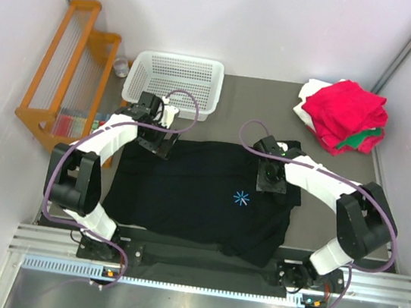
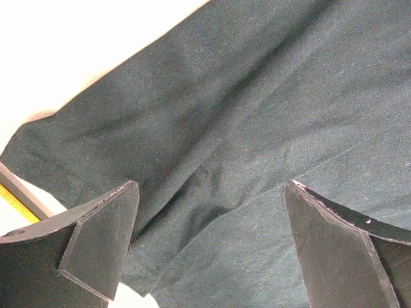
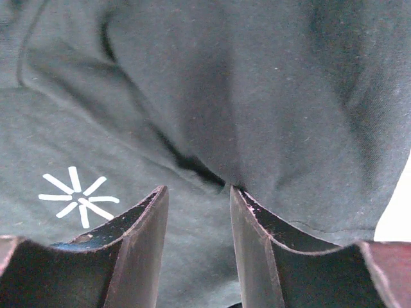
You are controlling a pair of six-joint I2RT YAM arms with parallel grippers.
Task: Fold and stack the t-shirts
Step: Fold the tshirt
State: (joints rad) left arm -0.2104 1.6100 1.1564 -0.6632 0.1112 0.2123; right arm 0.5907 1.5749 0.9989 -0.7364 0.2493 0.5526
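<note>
A large black t-shirt [image 1: 191, 198] lies spread flat on the table, its light-blue starburst mark [image 1: 241, 198] facing up. My left gripper [image 1: 153, 145] sits over the shirt's far left hem corner, jaws wide open above the cloth [image 2: 210, 183]. At the far right shoulder, my right gripper [image 1: 271, 180] is down on the shirt. Its jaws [image 3: 198, 188] stand narrowly apart over flat cloth, the right fingertip against a raised fold, with the starburst [image 3: 78, 197] to their left. Folded red [image 1: 345, 112], green [image 1: 367, 137] and white [image 1: 312, 100] t-shirts are stacked at the back right.
A white perforated basket [image 1: 176, 81] stands at the back, just behind the left gripper. An orange wooden rack [image 1: 68, 66] leans off the table's left side. Bare grey table [image 1: 258, 108] shows between the basket and the stack.
</note>
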